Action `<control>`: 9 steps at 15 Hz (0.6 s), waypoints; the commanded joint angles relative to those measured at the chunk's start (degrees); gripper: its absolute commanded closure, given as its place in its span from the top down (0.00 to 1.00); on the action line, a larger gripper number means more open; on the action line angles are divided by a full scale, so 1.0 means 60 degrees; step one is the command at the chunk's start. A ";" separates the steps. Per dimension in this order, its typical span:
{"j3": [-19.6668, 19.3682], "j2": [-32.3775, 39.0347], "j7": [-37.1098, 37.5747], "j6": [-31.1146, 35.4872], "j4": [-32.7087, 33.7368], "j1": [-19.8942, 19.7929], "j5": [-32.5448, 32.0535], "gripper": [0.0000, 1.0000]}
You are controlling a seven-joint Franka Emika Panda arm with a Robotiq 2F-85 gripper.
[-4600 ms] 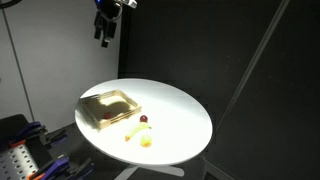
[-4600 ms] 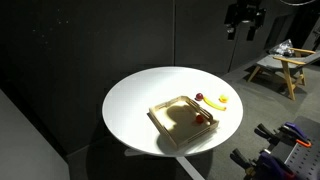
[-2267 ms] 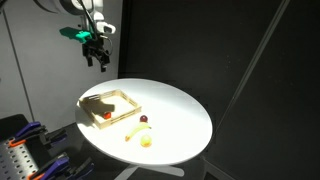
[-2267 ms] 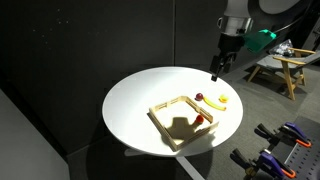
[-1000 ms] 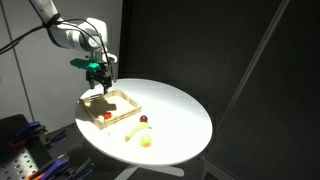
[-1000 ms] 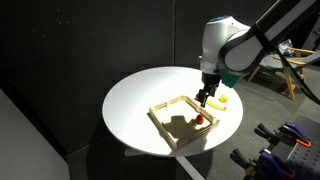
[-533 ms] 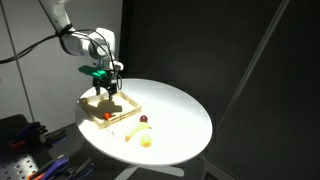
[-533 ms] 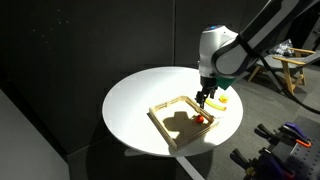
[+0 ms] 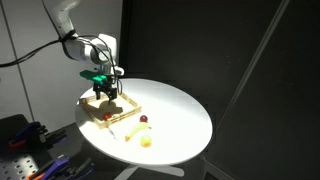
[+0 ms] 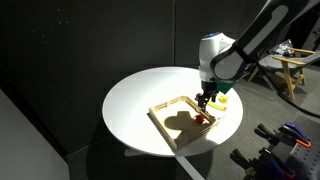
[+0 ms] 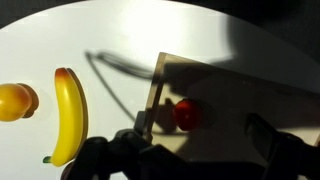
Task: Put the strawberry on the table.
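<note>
The strawberry is a tiny bright red piece lying inside the wooden tray, close to one wall. It also shows in both exterior views. The tray sits on the round white table. My gripper is open and empty. It hangs well above the tray and the strawberry, not touching either.
A yellow banana and a round yellow piece lie on the table beside the tray. A small maroon piece lies near them. The banana shows beside my arm. Dark curtains surround the table.
My gripper has come down from high above the table to a lower place over the tray, and in the last half second it has sunk a little closer to the strawberry. Nothing else moved.
</note>
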 commanded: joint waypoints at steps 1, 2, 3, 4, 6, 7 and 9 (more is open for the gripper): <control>-0.0090 -0.0004 -0.0047 -0.0011 0.0007 0.0096 0.0059 1.00; -0.0090 -0.0003 -0.0047 -0.0011 0.0007 0.0097 0.0059 1.00; -0.0090 -0.0004 -0.0047 -0.0011 0.0007 0.0098 0.0059 1.00; -0.0090 -0.0004 -0.0047 -0.0011 0.0007 0.0098 0.0059 1.00; -0.0090 -0.0004 -0.0047 -0.0011 0.0007 0.0099 0.0058 1.00; -0.0090 -0.0004 -0.0047 -0.0011 0.0007 0.0099 0.0058 1.00; -0.0113 0.0123 0.0030 0.0273 0.0040 0.0133 -0.0007 1.00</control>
